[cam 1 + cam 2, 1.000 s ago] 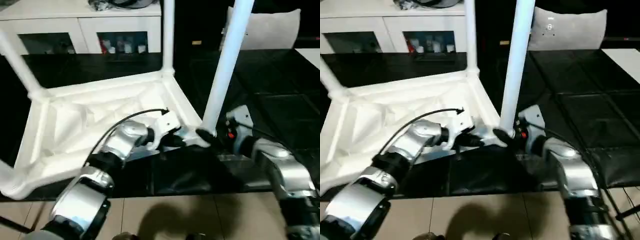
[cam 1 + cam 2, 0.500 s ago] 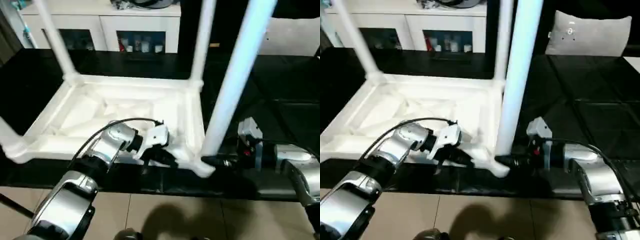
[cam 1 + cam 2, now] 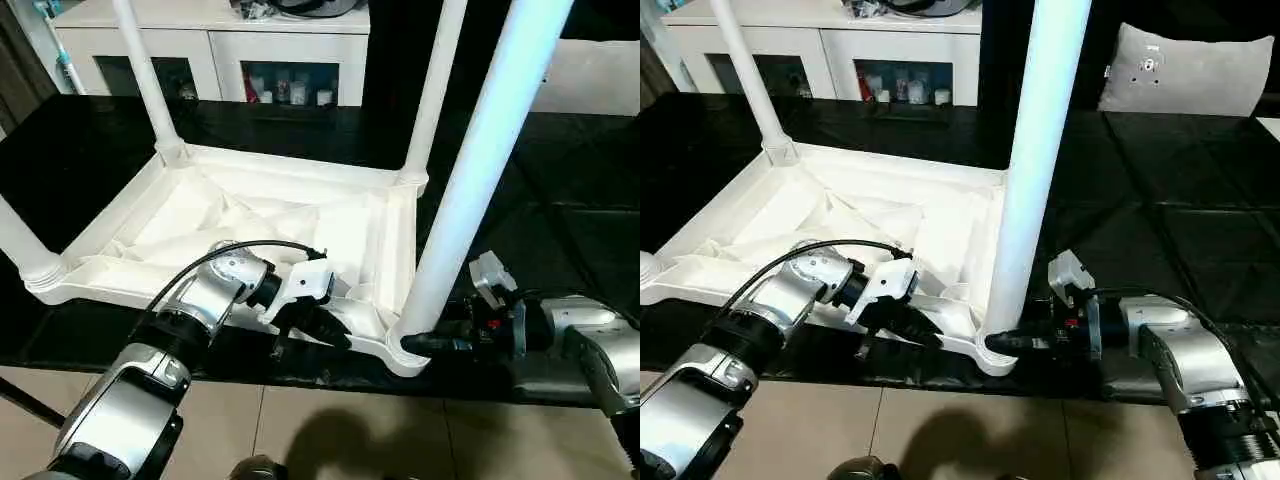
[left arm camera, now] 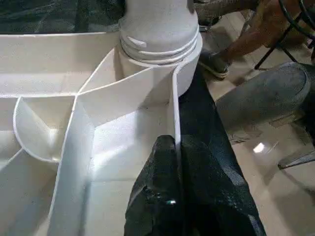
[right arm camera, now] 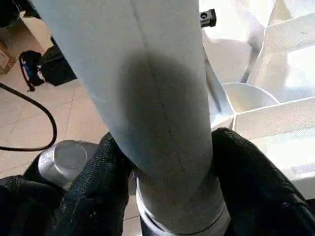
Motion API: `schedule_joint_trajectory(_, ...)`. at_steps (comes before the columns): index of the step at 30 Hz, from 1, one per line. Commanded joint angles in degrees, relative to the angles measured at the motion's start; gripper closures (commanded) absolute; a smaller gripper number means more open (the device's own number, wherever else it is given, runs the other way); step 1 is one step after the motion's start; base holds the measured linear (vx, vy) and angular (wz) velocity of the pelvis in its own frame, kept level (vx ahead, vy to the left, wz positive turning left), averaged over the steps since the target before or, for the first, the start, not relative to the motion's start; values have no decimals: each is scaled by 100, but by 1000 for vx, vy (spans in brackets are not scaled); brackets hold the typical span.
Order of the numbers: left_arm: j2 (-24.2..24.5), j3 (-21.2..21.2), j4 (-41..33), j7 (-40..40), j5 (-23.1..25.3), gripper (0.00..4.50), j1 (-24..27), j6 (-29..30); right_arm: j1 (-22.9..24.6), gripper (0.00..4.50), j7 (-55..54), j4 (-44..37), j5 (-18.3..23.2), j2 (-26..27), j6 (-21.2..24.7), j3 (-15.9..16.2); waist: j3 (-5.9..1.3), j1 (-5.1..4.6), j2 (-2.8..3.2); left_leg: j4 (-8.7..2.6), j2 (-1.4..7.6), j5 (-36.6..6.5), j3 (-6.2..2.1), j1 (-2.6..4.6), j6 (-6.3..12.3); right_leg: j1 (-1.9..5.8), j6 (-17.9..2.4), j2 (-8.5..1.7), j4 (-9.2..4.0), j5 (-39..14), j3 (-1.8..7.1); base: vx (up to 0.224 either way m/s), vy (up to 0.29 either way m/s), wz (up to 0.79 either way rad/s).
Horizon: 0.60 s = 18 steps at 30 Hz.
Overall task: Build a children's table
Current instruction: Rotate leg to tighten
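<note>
The white children's table (image 3: 250,215) lies upside down on the black surface, ribbed underside up. Its legs stand upright in the corner sockets: far left (image 3: 145,75), far right (image 3: 435,85), near left (image 3: 20,245). My left gripper (image 3: 335,335) is shut on the thin front rim wall (image 4: 174,113), close to the near right socket (image 4: 160,29). My right gripper (image 3: 1000,342) reaches in from the right at the base of the near right leg (image 3: 470,190). Its black fingers (image 5: 93,187) press on both sides of that leg (image 5: 147,88).
A white cabinet with glass doors (image 3: 210,50) stands behind the table. A grey cushion (image 3: 1180,70) sits at the back right. The black surface (image 3: 560,230) ends at a front edge above tiled floor (image 3: 330,430). A person's foot (image 4: 216,61) is on the floor.
The head camera has shifted, so the whole scene sits differently. My right gripper's fingers have closed in around the leg's base. The left gripper keeps its hold on the rim.
</note>
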Motion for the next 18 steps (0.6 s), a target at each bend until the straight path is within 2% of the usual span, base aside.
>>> schedule_joint_trajectory(1, -29, -69, -253, -179, -73, 450, -89, -98, 21, 226, 181, -166, 84, -54, 122, 67, -422, -39, -101, -409, 372, -1432, -150, 145, 303, 278, -975, -422, -430, -2202, 275, 0, 0, 0)
schedule_joint_trajectory(8, -145, 62, -181, 110, -126, 450, -119, 137, 206, 241, -35, -420, 330, 62, 382, -16, -416, -29, -95, -409, 367, -1473, -150, 156, 291, 273, -958, -423, -446, -2272, 274, 0, 0, 0)
schedule_joint_trajectory(10, -224, 128, -133, 407, -96, 450, -163, 237, 234, 241, -275, -478, 347, 158, 486, -74, -411, -25, -100, -415, 368, -1501, -154, 158, 273, 268, -932, -420, -454, -2344, 273, 0, 0, 0)
schedule_joint_trajectory(11, -373, 247, -54, 858, -77, 450, -249, 442, 228, 241, -859, -510, 264, 396, 624, -176, -410, -40, -100, -418, 367, -1516, -156, 155, 252, 267, -928, -415, -446, -2365, 269, 0, 0, 0)
schedule_joint_trajectory(12, -373, 247, -54, 858, -77, 450, -249, 442, 228, 241, -859, -510, 264, 396, 624, -176, -402, -49, -94, -424, 365, -1541, -157, 160, 230, 253, -916, -410, -458, -2411, 268, 0, 0, 0)
schedule_joint_trajectory(13, -534, 349, -12, 1269, -69, 450, -324, 725, 115, 242, -1628, -399, -70, 682, 690, -206, -385, -93, -83, -422, 339, -1700, -172, 172, 136, 249, -828, -422, -502, -2726, 248, 0, 0, 0)
schedule_joint_trajectory(14, -534, 349, -12, 1269, -69, 450, -324, 725, 115, 243, -1628, -399, -70, 682, 690, -206, -377, -119, -89, -425, 330, -1748, -174, 173, 99, 244, -775, -417, -514, -2844, 240, 0, 0, 0)
schedule_joint_trajectory(15, -694, 427, 16, 1628, -66, 450, -385, 993, -25, 243, -2309, -263, -363, 957, 811, -221, -375, -165, -95, -430, 304, -1805, -193, 174, 49, 260, -663, -426, -543, -3056, 217, 0, 0, 0)
schedule_joint_trajectory(16, -752, 454, 26, 1746, -70, 450, -403, 1075, -75, 244, -2530, -212, -442, 1056, 852, -238, -374, -217, -100, -435, 298, -1800, -200, 149, 20, 268, -643, -413, -528, -3045, 212, 0, 0, 0)
schedule_joint_trajectory(17, -858, 497, 41, 1973, -71, 450, -436, 1237, -164, 245, -2951, -132, -567, 1245, 948, -275, -375, -302, -105, -432, 282, -1837, -212, 142, -5, 264, -592, -407, -552, -3102, 197, 0, 0, 0)
schedule_joint_trajectory(18, -885, 506, 44, 2031, -70, 450, -444, 1279, -185, 246, -3060, -116, -594, 1293, 975, -287, -387, -342, -109, -425, 274, -1829, -211, 147, -17, 267, -601, -406, -546, -3067, 195, 0, 0, 0)
